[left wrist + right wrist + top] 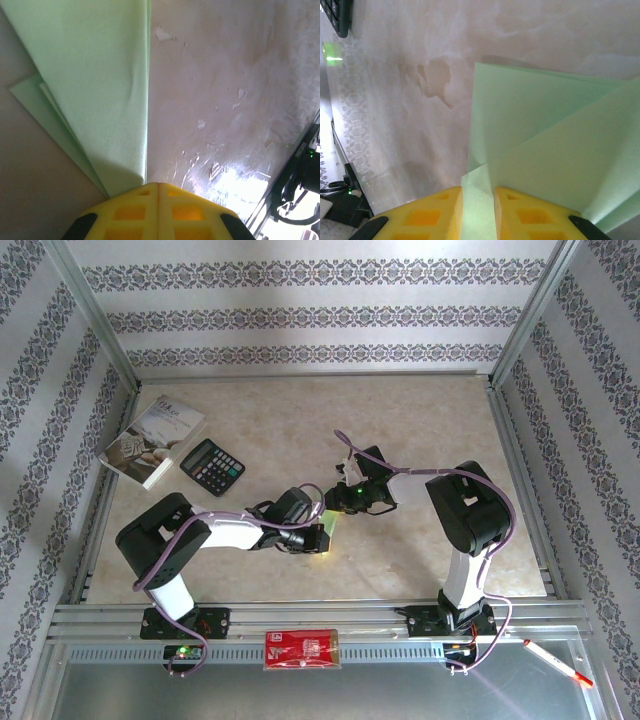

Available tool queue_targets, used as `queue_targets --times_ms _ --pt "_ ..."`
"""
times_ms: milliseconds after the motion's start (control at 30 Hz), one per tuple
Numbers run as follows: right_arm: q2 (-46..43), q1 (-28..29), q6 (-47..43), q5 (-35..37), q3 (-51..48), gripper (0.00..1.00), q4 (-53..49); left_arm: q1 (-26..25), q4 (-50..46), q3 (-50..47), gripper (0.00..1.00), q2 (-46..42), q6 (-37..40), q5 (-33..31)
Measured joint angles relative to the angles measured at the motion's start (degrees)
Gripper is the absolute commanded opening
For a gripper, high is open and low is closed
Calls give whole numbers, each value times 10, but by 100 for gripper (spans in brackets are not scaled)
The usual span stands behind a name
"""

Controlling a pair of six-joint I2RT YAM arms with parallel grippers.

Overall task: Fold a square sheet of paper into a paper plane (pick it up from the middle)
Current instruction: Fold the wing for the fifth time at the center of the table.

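The light green square sheet of paper (329, 528) is folded into several layers and sits between my two grippers near the middle of the table. In the left wrist view the folded sheet (95, 85) fans out from the tips of my left gripper (158, 186), whose yellow jaws are shut together on its near end. In the right wrist view a flap of the sheet (478, 200) fills the gap between the partly parted jaws of my right gripper (478, 192). The rest of the sheet (545, 125) spreads beyond. From above, the left gripper (318, 537) and the right gripper (338, 504) nearly meet.
A black calculator (212, 466) and a grey-white printed booklet (152, 440) lie at the back left. A red flat packet (301, 649) rests on the front rail and a pen (558, 662) lies at the front right. The calculator's corner (340, 15) also appears in the right wrist view.
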Motion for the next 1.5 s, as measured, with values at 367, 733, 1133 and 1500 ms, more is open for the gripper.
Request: queue_targets --times_ms 367,733,1133,1500 --pt "0 0 0 0 0 26 0 -16 -13 -3 6 -4 0 7" --pt "0 0 0 1 0 26 0 -23 -24 -3 6 -4 0 20" --pt "0 0 0 2 0 26 0 -14 -43 -16 9 -77 -7 43" --pt "0 0 0 2 0 25 0 26 -24 21 7 -45 -10 21"
